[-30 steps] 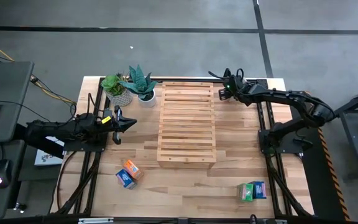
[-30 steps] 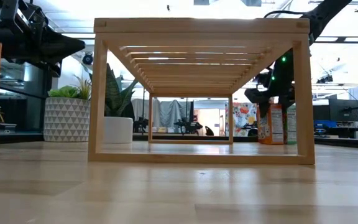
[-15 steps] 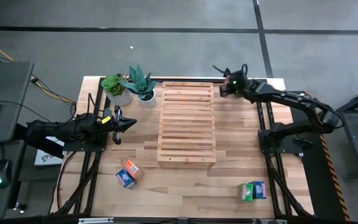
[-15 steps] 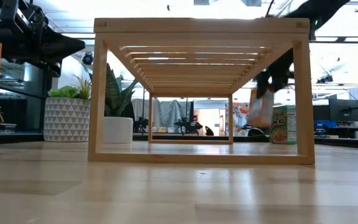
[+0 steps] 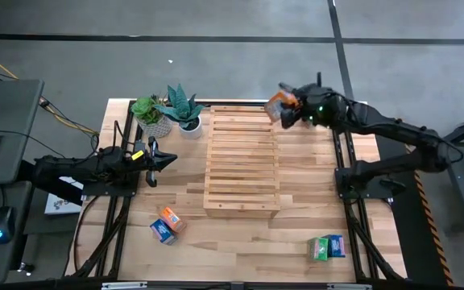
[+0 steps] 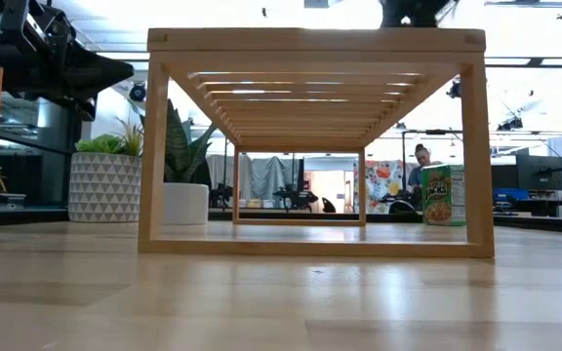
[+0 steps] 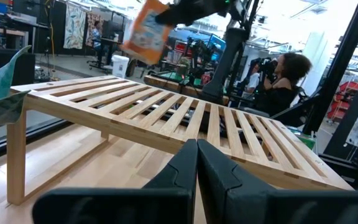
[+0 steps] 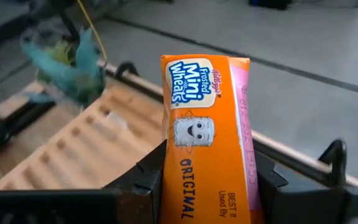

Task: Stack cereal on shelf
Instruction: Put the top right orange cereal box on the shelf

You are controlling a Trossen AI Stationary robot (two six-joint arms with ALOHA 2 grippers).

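Note:
The shelf [image 5: 242,157] is a pale slatted wooden rack in the table's middle, also seen in the low view [image 6: 315,41] and the left wrist view [image 7: 166,115]. My right gripper [image 5: 290,111] is shut on an orange cereal box [image 5: 277,105] in the air over the shelf's far right corner. A green cereal box [image 6: 442,195] stands on its base on the table at the far right. My left gripper [image 5: 170,159] waits shut, left of the shelf. My right gripper pinches the orange box's upper part between its two fingers [image 8: 143,182], one on each of two opposite faces. Most of the box sticks out past the fingers. It hangs tilted [image 7: 146,30], lifted clear above the shelf's far end.
Two potted plants [image 5: 167,113] stand at the shelf's far left corner. An orange and a blue box [image 5: 167,224] lie near the front left, a green and a blue box [image 5: 326,246] near the front right. A person [image 7: 284,81] is beyond the table.
My right gripper has lifted the orange box off the table, where it stood beside the green box, and carried it up above the shelf top and a little toward the table's left edge. The box has tipped over on the way.

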